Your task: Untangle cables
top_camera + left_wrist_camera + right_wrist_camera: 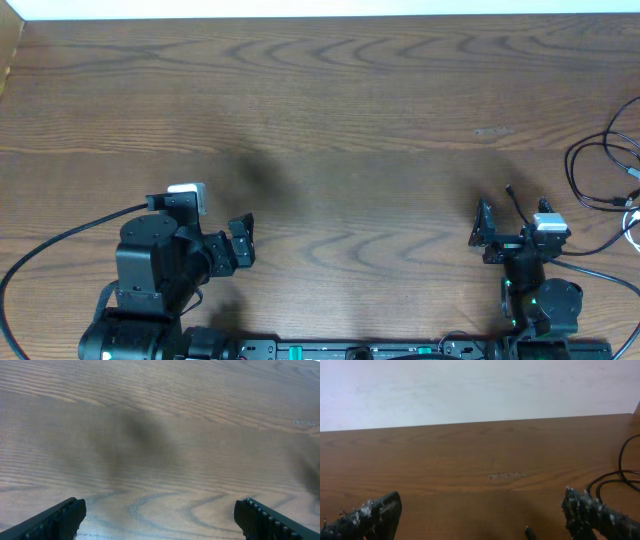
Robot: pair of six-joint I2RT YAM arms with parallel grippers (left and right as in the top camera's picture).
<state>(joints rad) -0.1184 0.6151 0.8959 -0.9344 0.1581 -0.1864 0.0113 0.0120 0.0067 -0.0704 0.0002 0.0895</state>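
The cables lie at the table's far right edge. A thin black cable point(590, 170) makes loops there, and a bit of white cable point(633, 226) shows beside it at the frame edge. The black loops also show in the right wrist view point(621, 462). A thin black cable end point(514, 203) lies between the right fingers, and its tip shows in the right wrist view point(530, 534). My right gripper point(512, 224) point(480, 515) is open and holds nothing. My left gripper point(243, 243) point(160, 520) is open and empty over bare wood, far from the cables.
The wooden table point(330, 110) runs to a white wall at the back. A small pale scuff point(493, 131) marks the wood ahead of the right gripper. Thick black arm cables point(60, 240) point(610, 280) trail from the left arm and the right arm.
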